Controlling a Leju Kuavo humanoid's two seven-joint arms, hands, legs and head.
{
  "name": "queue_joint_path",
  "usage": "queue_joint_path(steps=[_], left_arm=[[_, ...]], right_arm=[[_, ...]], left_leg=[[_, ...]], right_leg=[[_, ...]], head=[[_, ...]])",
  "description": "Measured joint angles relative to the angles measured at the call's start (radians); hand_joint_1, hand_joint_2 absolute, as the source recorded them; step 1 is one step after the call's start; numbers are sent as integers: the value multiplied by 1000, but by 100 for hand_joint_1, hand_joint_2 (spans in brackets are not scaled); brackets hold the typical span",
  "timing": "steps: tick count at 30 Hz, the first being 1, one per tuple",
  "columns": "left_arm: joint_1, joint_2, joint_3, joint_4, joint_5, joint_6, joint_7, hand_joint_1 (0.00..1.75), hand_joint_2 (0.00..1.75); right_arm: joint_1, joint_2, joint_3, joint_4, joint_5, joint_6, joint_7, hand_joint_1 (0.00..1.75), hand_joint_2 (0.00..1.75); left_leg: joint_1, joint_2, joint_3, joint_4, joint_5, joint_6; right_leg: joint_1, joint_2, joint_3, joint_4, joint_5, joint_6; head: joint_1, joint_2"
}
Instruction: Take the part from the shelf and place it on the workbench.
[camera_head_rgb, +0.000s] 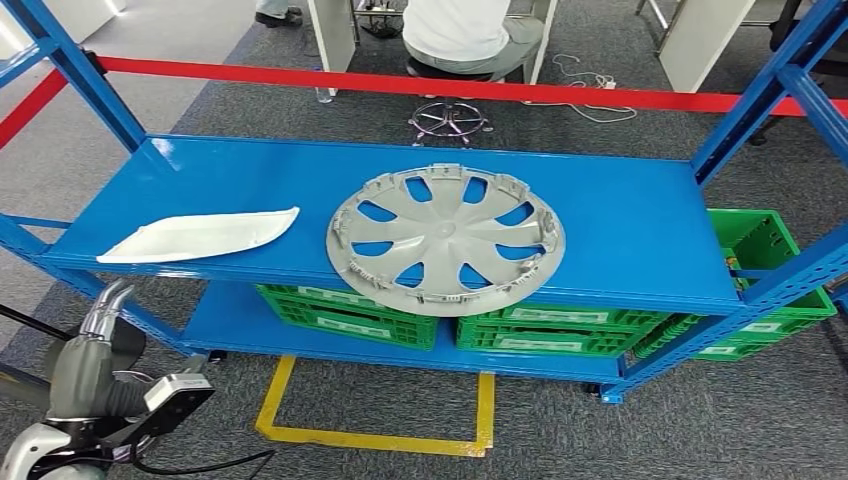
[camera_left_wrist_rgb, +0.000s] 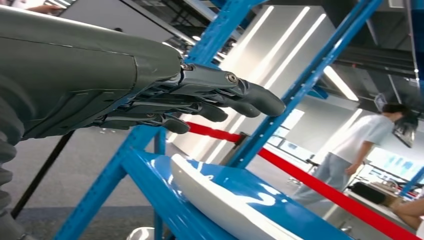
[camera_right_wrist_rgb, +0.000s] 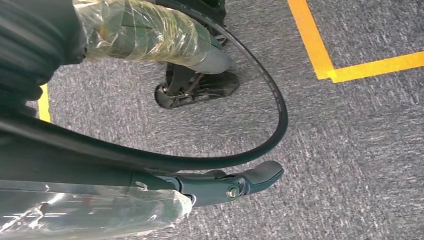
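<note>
You are looking down at a blue metal shelf (camera_head_rgb: 640, 225) with a smooth, glossy top that spans the middle of the head view. Two parts lie on it. Near the centre sits one round grey plastic wheel cover (camera_head_rgb: 446, 238), flat, with curved spokes, teardrop openings and small clips around its rim; its near edge overhangs the shelf's front lip. To the left lies one long, thin white panel (camera_head_rgb: 200, 236), smooth and tapering to a point at its left end, the two just apart. Under the top board, green slotted plastic crates (camera_head_rgb: 345, 316) stand in a row. One red barrier tape (camera_head_rgb: 400, 82) crosses the upper part of the frame, and yellow floor tape (camera_head_rgb: 372, 437) marks a rectangle on grey carpet at the bottom.

Your left hand (camera_head_rgb: 103, 310) rises in the lower left, below the white panel; its fingers (camera_left_wrist_rgb: 250, 97) are extended, lightly curved, holding nothing. Your right hand (camera_right_wrist_rgb: 235, 182) hangs over the carpet; you cannot tell how its fingers are set.
</note>
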Motion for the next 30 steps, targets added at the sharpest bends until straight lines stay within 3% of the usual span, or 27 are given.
queue_joint_path(steps=[18, 24, 30], left_arm=[[15, -38, 116, 6, 17, -27, 21, 0, 175], [15, -46, 155, 13, 7, -35, 23, 0, 175], [16, -50, 171, 18, -3, -40, 23, 0, 175]], right_arm=[[0, 2, -20, 0, 23, 4, 11, 0, 175], [1, 4, -25, 1, 30, 3, 17, 0, 175], [0, 6, -26, 2, 32, 3, 18, 0, 175]], left_leg=[[0, 0, 0, 0, 0, 0], [-4, 0, 0, 3, -3, 4], [-11, 0, -2, 7, -8, 14]], right_leg=[[0, 0, 0, 0, 0, 0], [-5, 0, 0, -1, 1, 3], [-11, -2, 2, -3, 2, 13]], head=[[0, 0], [0, 0], [0, 0]])
